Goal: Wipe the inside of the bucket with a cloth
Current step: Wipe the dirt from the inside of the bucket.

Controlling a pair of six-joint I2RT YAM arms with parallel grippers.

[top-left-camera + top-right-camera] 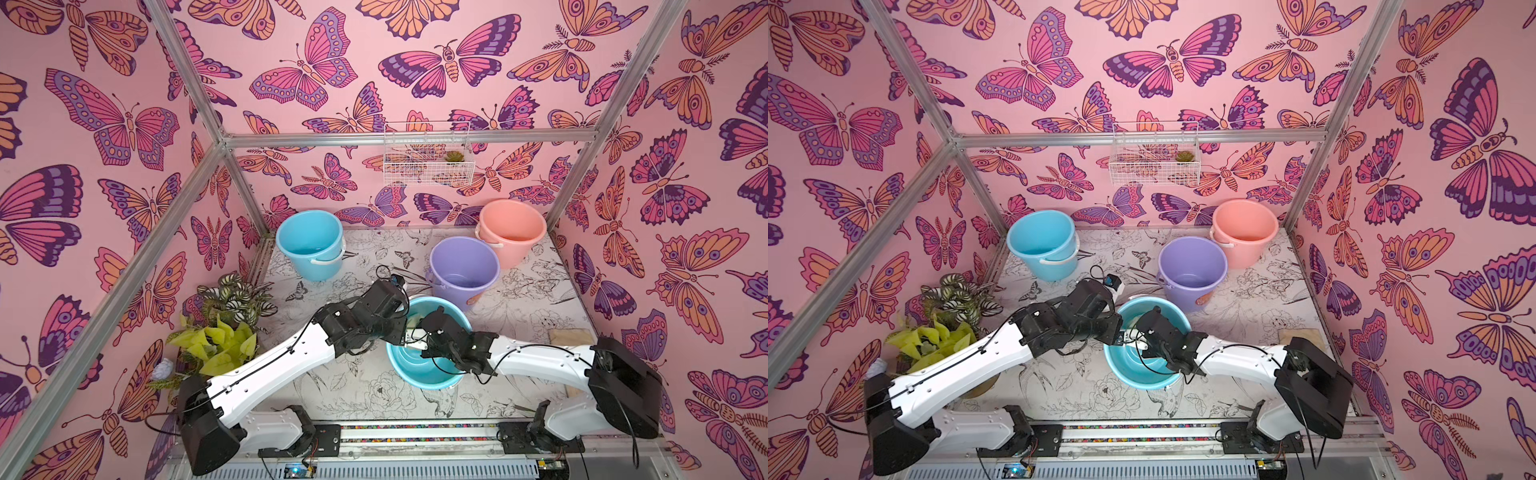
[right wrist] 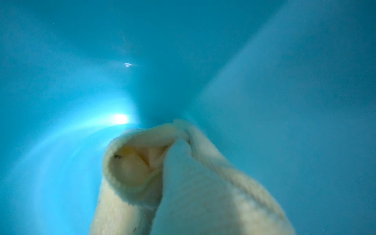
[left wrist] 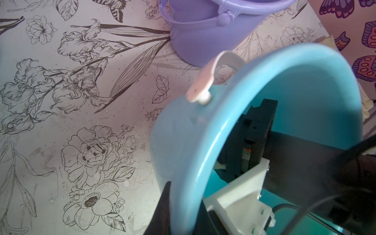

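The lavender-purple bucket (image 1: 463,266) (image 1: 1192,270) (image 3: 203,36) stands upright at mid-table with nothing in it, apart from both grippers. Just in front of it a sky-blue bucket (image 1: 419,372) (image 1: 1133,376) (image 3: 183,142) is tipped toward the arms. My left gripper (image 1: 409,336) (image 3: 183,220) is shut on that blue bucket's rim, one finger outside and one inside. My right gripper (image 1: 428,324) reaches inside the blue bucket, shut on the pale-yellow cloth (image 2: 193,183) (image 1: 415,322). The bunched cloth hides its fingers and lies against the blue inner wall (image 2: 264,81).
A second sky-blue bucket (image 1: 309,243) stands at the back left and a salmon-pink bucket (image 1: 513,230) at the back right. Potted plants (image 1: 224,324) crowd the left edge. A tan mat (image 1: 571,334) lies by the right wall. A wire basket (image 1: 428,160) hangs on the back wall.
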